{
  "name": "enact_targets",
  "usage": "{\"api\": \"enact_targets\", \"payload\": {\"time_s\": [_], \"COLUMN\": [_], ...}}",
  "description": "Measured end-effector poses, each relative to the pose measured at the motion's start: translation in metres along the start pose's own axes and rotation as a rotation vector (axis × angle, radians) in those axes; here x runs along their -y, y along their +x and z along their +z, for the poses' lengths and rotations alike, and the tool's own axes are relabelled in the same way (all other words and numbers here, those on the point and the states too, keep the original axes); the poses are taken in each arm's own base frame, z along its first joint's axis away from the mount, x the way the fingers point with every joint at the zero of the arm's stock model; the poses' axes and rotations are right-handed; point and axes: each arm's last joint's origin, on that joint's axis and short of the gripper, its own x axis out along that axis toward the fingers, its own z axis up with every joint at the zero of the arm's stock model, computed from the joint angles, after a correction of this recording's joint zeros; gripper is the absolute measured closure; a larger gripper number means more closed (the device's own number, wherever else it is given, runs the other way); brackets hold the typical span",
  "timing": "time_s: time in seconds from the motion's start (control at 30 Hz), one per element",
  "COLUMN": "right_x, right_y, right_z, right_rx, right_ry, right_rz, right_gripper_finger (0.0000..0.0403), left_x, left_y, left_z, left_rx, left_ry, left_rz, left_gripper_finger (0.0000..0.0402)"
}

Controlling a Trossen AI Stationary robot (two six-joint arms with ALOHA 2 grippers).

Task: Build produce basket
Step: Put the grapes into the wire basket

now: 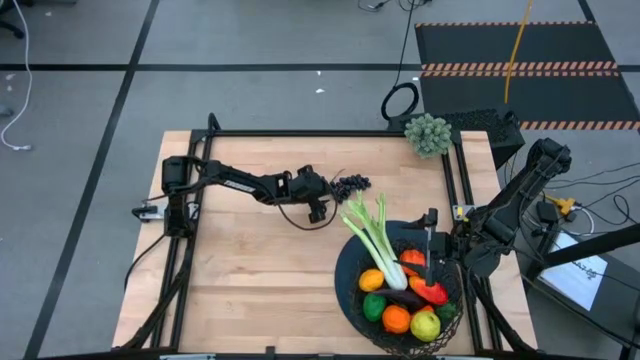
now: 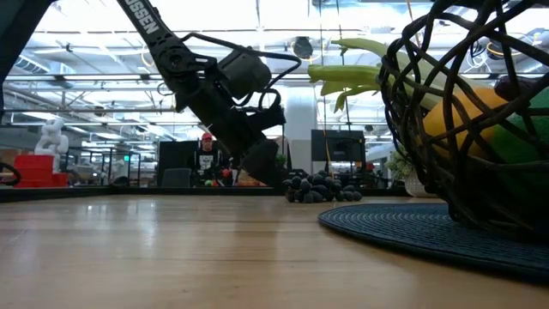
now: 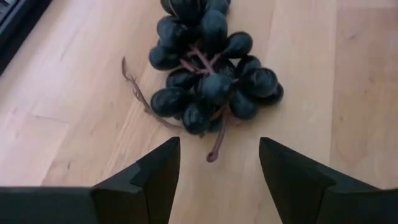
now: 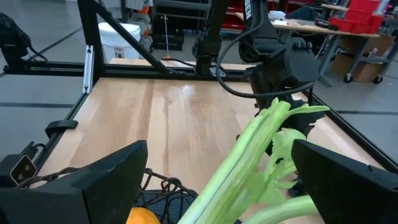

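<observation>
This is a robotics lab or industrial workshop hall. A wooden table with a black metal frame along its edges stands on a grey floor marked with dark tape lines. Beyond the table's far right corner lies a black mat with orange-striped edges, and cables trail over the floor. The low view shows a high ceiling with strip lights, red equipment and a person far off.

Light wooden table with black frame rails, bearing a bunch of dark grapes, a grey-green bumpy clump at a far corner, and a black wire basket on a dark round mat
</observation>
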Motion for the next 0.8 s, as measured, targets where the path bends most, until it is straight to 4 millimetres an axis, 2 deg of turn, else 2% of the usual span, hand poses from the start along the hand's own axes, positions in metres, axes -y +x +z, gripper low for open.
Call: {"api": "enact_targets", "payload": {"time_s": [0.43, 0.8], "right_x": [-0.001, -0.002], "right_y": [0.000, 0.000], "right_z": [0.004, 0.005], "right_rx": [0.030, 0.027], "right_ry": [0.017, 0.012], "right_rz": [0.011, 0.035], "right_gripper_finger": [0.0010, 0.0010], "left_x": [0.000, 0.004], "left_y": [0.001, 0.022], "left_z": [0.000, -0.012], "left_rx": [0.001, 0.010], "left_ry": [-0.001, -0.013], "left_rz": [0.000, 0.002], "left_gripper_finger": [0.0183, 0.0184]}}
